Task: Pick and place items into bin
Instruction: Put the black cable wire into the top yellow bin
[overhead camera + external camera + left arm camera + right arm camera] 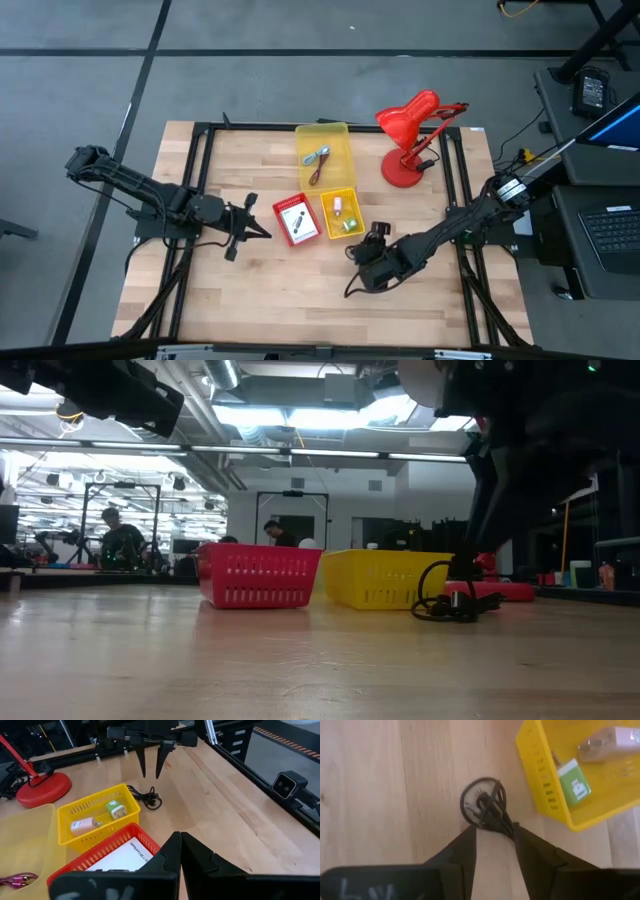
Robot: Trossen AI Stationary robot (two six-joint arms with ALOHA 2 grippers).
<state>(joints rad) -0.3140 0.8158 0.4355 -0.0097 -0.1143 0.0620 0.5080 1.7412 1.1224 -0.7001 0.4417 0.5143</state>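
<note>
the right hand [495,842] hangs just above the black cable [487,810], its two fingers spread apart with the tail of the coil lying between them; nothing is pinched as far as the wrist view shows. the cable is a small loose coil lying on the tabletop [280,290], just beside the small yellow basket [339,214], which holds a green piece [574,782] and a pink piece [610,742]. next to it the red basket [296,219] holds a white printed packet [294,220]. behind both, the yellow tray [325,155] carries the dark red cord [316,172] and what looks like the blue-and-silver tool [317,156], too small to be sure of. the left hand [262,231], fingers pressed together and holding nothing, waits over the tabletop near the red basket. a red desk lamp [408,135] stands at the far right.
</note>
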